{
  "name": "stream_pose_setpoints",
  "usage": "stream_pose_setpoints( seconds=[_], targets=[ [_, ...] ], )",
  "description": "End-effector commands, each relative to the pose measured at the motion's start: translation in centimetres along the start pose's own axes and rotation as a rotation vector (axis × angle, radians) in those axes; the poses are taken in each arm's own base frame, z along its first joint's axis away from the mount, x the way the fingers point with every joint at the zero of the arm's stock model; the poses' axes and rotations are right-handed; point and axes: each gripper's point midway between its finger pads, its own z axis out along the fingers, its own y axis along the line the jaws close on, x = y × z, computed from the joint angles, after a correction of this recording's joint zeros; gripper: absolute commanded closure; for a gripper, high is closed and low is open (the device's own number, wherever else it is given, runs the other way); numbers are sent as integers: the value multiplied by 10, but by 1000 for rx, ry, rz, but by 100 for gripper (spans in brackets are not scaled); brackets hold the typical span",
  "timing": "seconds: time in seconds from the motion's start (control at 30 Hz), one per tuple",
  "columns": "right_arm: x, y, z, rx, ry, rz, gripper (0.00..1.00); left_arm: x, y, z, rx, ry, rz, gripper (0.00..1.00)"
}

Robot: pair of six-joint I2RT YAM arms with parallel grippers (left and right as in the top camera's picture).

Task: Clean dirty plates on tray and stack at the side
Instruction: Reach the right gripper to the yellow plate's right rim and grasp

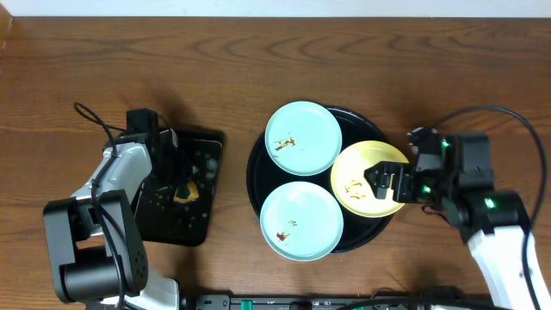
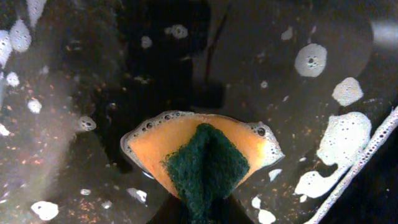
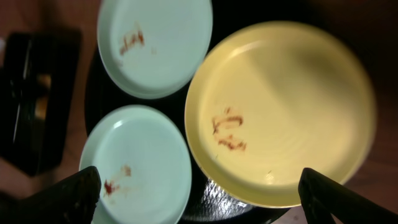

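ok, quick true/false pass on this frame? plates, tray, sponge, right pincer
1. The far turquoise plate, the near turquoise plate and the yellow plate all lie on the round tray. True.
2. The yellow plate is already clean. False: it has a brown smear near its middle, and both turquoise plates are smeared too.
3. The right pincer is shut on the yellow plate's rim. False: it is open, fingers wide apart, over that plate.
4. The sponge is at the rectangular tray, with suds around it. True.
5. One plate is stacked beside the round tray. False: none is off it.
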Motion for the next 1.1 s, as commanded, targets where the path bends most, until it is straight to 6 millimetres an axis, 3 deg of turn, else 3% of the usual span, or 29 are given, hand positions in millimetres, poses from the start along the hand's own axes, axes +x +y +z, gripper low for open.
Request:
stream_pose_setpoints(
  seconds=[0.0,0.17,0.37,0.63,0.87,1.07],
  targets=[
    [7,17,6,-99,84,-22,1,-1,0,2,7,8,-14,92],
    [11,5,13,-66,123,2,1,-2,-1,2,8,4,-13,92],
    [9,-68,-7,256,82,282,1,-4,-1,2,9,-3,-12,92],
    [0,-88,-21,303,69,249,1,-8,-1,2,12,-18,-9,93],
    [0,-109,-2,375,101,408,1,-9,-2,2,13,-21,-8,92],
    [-4,-119,17,366,155,256,1,-9,-2,2,12,-21,-8,92]
  ],
)
